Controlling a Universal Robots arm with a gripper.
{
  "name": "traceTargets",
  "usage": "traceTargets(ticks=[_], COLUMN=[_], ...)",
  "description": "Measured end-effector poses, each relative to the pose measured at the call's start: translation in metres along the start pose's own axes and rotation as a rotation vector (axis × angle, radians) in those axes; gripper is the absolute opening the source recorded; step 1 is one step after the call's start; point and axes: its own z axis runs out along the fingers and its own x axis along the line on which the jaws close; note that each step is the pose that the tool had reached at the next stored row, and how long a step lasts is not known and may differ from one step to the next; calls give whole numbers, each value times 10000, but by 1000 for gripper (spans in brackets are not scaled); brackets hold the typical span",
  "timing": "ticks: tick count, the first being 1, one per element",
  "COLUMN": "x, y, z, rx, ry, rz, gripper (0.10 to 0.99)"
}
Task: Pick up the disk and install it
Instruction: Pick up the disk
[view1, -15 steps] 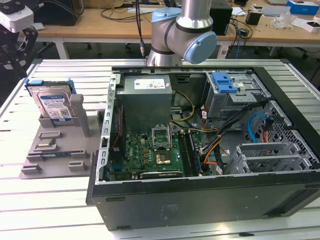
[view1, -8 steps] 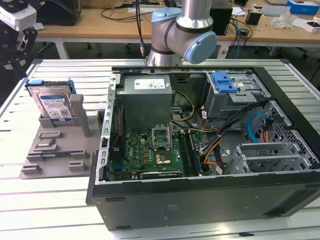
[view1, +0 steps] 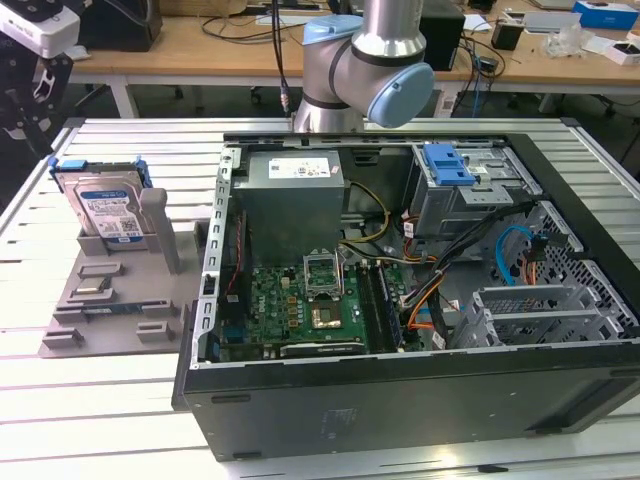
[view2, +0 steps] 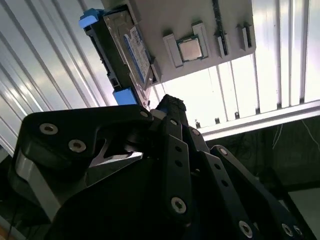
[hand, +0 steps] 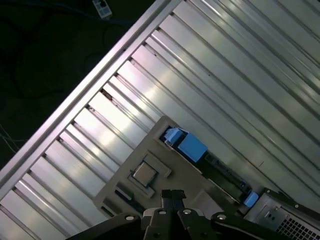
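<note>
One arm (view1: 372, 60), with grey and light-blue joints bulking behind the far wall of the open computer case (view1: 400, 400) in the exterior view and one tube rising out of the top of that picture. One gripper (hand: 173, 195), seen in both wrist views (view2: 170, 102): black linked fingers drawn tight together at the tips, nothing between them. Poised in the air, aimed down toward the grey tray (hand: 150, 150), touching neither tray nor disk.

One disk (view1: 108, 215), standing on edge in a slot at the far end of the tray (view1: 110, 300). Out on the slatted metal table (view1: 100, 420), to the exterior view's left of the case and well apart from it. White and blue label facing the exterior camera, blue bracket around the edges. In the second wrist view, the disk (view2: 132, 50) with its label side showing and two blue bracket ends, one at each end. In the first wrist view, the disk (hand: 222, 175) edge-on, a dark strip between the same two blue ends.

One square chip (view2: 189, 48) lying flat in a pocket of the tray, near the disk but not touching it; the same chip (hand: 144, 172) in the first wrist view, close by the fingertips as pictured.

Inside the case: one grey power box (view1: 290, 185) with a white sticker, one green board (view1: 290, 300) in front of it, and one metal cage (view1: 450, 200) topped by one blue latch (view1: 447, 163), toward the exterior view's right.
</note>
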Motion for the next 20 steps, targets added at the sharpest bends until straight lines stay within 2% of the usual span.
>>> traceTargets(ticks=[4, 11, 15, 20], x=[0, 0, 0, -1], y=[0, -1, 0, 0], z=[0, 0, 1, 1], rx=[-14, 38, 40, 32], ry=[28, 140, 186, 217], rz=[-633, -1552, -2260, -2919], gripper=[106, 106, 106, 106])
